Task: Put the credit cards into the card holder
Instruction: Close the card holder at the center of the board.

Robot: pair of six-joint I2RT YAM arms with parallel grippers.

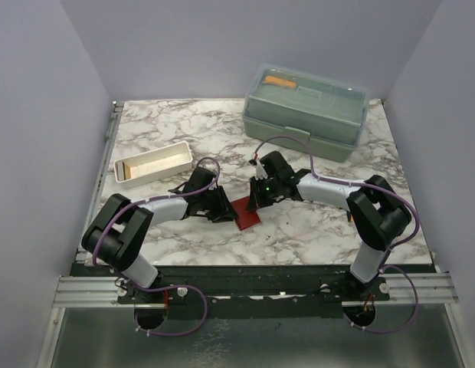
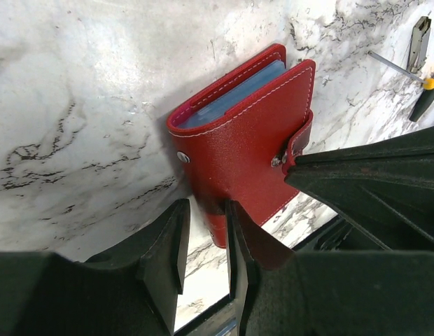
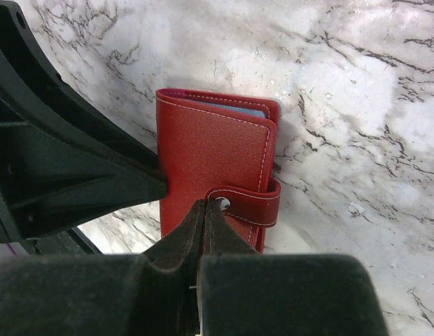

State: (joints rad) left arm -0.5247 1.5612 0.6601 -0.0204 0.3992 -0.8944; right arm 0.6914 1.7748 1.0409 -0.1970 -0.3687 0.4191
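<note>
The dark-red card holder (image 1: pixel 248 216) lies folded on the marble table between both grippers. In the left wrist view the card holder (image 2: pixel 238 147) shows grey-blue inner edges between its covers. My left gripper (image 2: pixel 206 231) is narrowly open, with the holder's near corner in the gap beside one finger. In the right wrist view the card holder (image 3: pixel 210 150) has its strap (image 3: pixel 252 206) wrapped over the cover. My right gripper (image 3: pixel 206 206) is shut, its tips resting on the strap's snap. No loose cards show on the table.
A long white tray (image 1: pixel 153 165) with a tan item inside stands at the back left. A large pale-green lidded box (image 1: pixel 306 107) stands at the back right. A small yellow-handled tool (image 2: pixel 425 91) lies beyond the holder in the left wrist view.
</note>
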